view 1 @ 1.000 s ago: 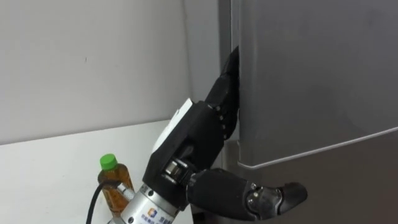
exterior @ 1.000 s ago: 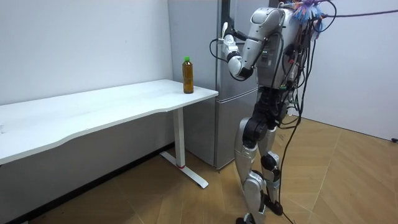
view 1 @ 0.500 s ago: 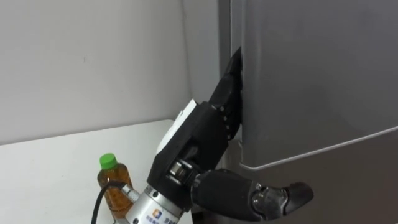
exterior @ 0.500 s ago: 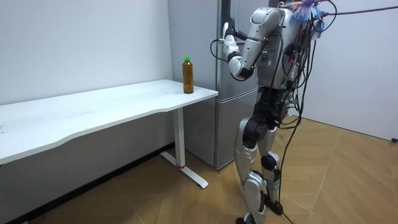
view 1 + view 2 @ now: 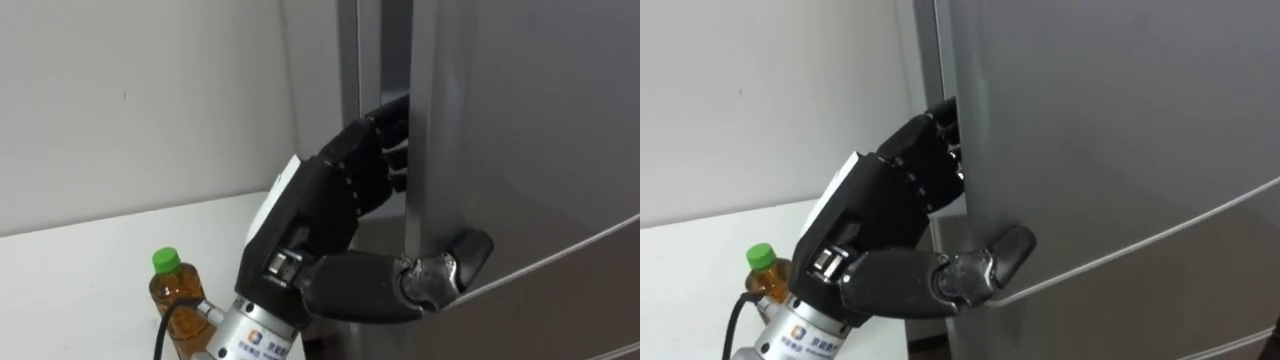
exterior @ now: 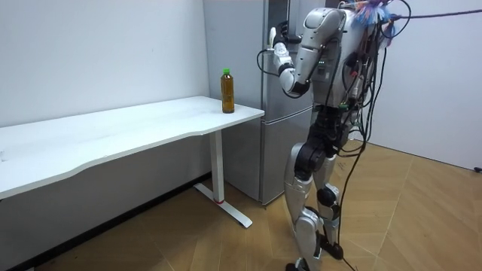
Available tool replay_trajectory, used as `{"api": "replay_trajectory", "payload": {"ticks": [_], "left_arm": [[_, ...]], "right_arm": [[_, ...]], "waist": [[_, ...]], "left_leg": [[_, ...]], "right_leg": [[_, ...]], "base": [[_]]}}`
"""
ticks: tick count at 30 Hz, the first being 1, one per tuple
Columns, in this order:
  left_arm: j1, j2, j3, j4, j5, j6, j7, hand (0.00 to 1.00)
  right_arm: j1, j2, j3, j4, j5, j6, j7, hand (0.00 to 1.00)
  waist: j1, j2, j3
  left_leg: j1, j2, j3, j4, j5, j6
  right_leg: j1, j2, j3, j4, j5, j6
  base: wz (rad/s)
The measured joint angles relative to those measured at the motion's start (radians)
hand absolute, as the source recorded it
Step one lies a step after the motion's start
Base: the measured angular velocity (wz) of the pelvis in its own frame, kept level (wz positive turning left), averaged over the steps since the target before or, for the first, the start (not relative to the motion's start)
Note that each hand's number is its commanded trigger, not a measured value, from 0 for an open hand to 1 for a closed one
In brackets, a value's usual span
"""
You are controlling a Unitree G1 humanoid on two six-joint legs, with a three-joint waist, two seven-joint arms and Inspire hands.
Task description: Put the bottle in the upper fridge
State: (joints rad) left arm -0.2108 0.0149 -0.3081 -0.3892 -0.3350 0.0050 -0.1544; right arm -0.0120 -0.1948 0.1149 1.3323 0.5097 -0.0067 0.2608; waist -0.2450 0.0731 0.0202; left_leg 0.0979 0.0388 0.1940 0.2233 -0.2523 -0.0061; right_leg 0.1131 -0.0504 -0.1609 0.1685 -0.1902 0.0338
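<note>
The left hand point(image 5: 322, 210) is clamped on the edge of the upper fridge door point(image 5: 520, 130): its fingers point(image 5: 385, 150) are hooked into the gap behind the edge and the thumb point(image 5: 440, 275) is pressed on the front. The door is seen slightly ajar. The green-capped bottle point(image 5: 170, 300) is stood upright on the white worktop point(image 5: 80, 270), near the fridge.

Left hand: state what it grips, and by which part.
The left hand grips the grey upper fridge door by its side edge, fingers behind, thumb in front.
</note>
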Motion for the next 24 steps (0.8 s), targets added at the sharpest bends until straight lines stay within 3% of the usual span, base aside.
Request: {"api": "replay_trajectory", "payload": {"ticks": [4,5,6,7,8,24], "left_arm": [[0.0,-0.006,0.0,0.009,-0.027,-0.001,0.022,0.65],[0.0,-0.008,0.0,0.012,-0.025,-0.005,0.026,0.53],[0.0,-0.008,0.0,0.014,-0.025,-0.007,0.026,0.22],[0.0,-0.008,0.0,0.016,-0.026,-0.01,0.027,0.04],[0.0,-0.008,0.0,0.016,-0.026,-0.01,0.027,0.0],[0.0,0.005,-0.042,0.017,-0.068,-0.027,0.026,0.0]], "right_arm": [[0.0,-0.003,0.0,0.0,0.0,-0.001,0.0,0.0],[0.0,-0.003,0.0,0.0,0.0,-0.002,0.0,0.0],[0.0,-0.003,0.0,0.0,0.0,-0.002,0.0,0.0],[-0.001,-0.003,0.0,0.0,0.0,-0.002,0.0,0.0],[-0.001,-0.003,0.0,0.0,0.001,-0.003,0.0,0.0],[0.0,-0.004,-0.001,-0.005,0.004,-0.004,0.0,0.0]], "waist": [[-0.001,0.006,-0.0006],[-0.002,0.007,-0.0005],[-0.002,0.007,-0.0005],[-0.003,0.007,-0.0005],[-0.003,0.007,-0.0005],[-0.005,0.002,0.0023]], "left_leg": [[0.0,0.0,0.0,0.0,0.001,0.002],[0.0,0.0,0.0,0.0,0.001,0.002],[0.0,0.0,0.0,0.0,0.001,0.002],[0.0,0.0,0.0,0.0,0.001,0.002],[0.0,0.0,0.001,0.0,0.001,0.002],[0.0,0.0,0.024,-0.002,0.003,0.005]], "right_leg": [[0.0,0.0,0.001,0.001,0.0,0.0],[0.0,0.0,0.001,0.001,0.0,0.0],[0.0,0.0,0.002,0.001,0.0,0.0],[0.0,0.0,0.003,0.001,0.0,0.0],[0.0,0.0,0.004,0.001,0.0,0.0],[-0.012,0.0,0.024,0.002,0.009,0.004]], "base": [[0.0],[0.0],[0.0],[0.0],[0.0],[-0.03]]}}
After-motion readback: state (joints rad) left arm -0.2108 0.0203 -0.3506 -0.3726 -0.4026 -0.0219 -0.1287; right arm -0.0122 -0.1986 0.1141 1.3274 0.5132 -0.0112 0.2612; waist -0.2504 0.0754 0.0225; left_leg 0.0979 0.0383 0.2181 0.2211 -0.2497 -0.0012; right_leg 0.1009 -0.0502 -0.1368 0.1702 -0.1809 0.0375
